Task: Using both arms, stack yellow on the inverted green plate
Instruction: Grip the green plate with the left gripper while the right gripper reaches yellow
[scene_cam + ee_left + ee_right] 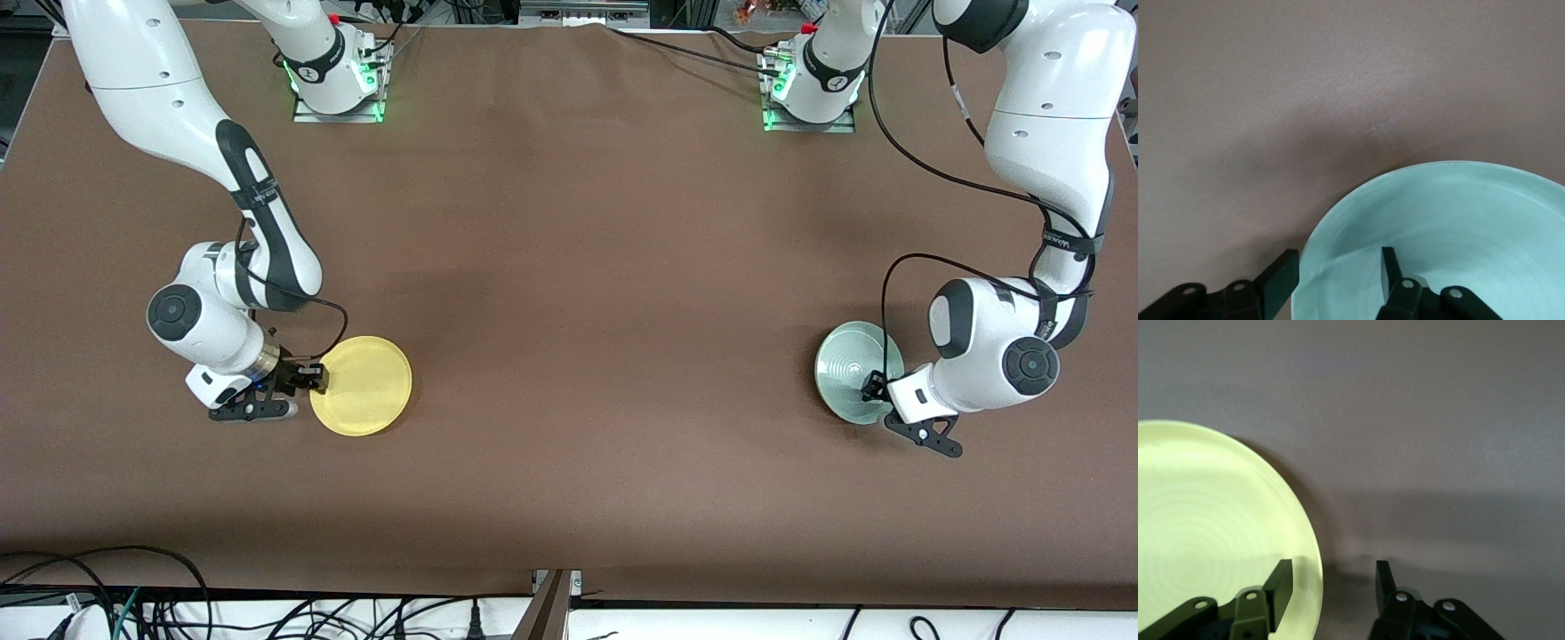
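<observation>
yellow plate (361,386) lies on the brown table (569,293) toward the right arm's end; green plate (855,372) lies toward the left arm's end, well apart from it, ringed face up in the front view, so it looks inverted. right gripper (1330,581) is low at the yellow rim, jaws parted, one finger over the plate and one outside, rim between them, nothing clamped yet. left gripper (1338,272) likewise straddles the green rim, open, one finger over the plate's surface, one outside it. judgement: both are set for rim pinches. risks: a shallow bite on a thin, smooth rim could let a plate slip or tilt on lifting; fingers closing too low may scrape the table and push the plate away.
</observation>
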`<state>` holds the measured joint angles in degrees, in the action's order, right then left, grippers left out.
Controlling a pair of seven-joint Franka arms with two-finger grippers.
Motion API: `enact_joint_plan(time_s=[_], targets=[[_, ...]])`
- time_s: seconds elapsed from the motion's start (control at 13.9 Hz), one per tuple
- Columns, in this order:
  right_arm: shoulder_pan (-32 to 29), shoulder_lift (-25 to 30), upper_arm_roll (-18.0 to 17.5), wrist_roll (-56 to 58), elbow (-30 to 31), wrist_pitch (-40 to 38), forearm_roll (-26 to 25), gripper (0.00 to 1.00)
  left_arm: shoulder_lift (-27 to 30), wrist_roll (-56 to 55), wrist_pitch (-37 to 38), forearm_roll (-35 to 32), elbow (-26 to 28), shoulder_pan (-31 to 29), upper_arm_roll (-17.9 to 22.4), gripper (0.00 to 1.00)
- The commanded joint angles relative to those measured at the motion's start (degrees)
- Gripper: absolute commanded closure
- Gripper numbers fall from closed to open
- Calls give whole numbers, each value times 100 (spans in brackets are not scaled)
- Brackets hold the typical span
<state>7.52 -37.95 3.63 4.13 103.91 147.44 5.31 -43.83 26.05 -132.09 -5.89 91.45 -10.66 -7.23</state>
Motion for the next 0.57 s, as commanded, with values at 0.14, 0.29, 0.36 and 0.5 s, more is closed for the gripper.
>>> enact_joint_plan(time_s=[0.14,0.29,0.36,0.5], targets=[[-49,60,-82,-105,104,136,84,85,-152,242,-53,-88,-189,-42,-42,46],[-57,86,-99,-175,69,48,84,100,-134,366,-53,-237,-216,-42,-42,46],[-57,104,-99,-175,16,-65,101,100,-160,374,-62,-229,-207,-59,-51,53],[-57,139,-99,-132,-246,-547,600,100,-152,383,-53,-237,-181,-68,-51,83]])
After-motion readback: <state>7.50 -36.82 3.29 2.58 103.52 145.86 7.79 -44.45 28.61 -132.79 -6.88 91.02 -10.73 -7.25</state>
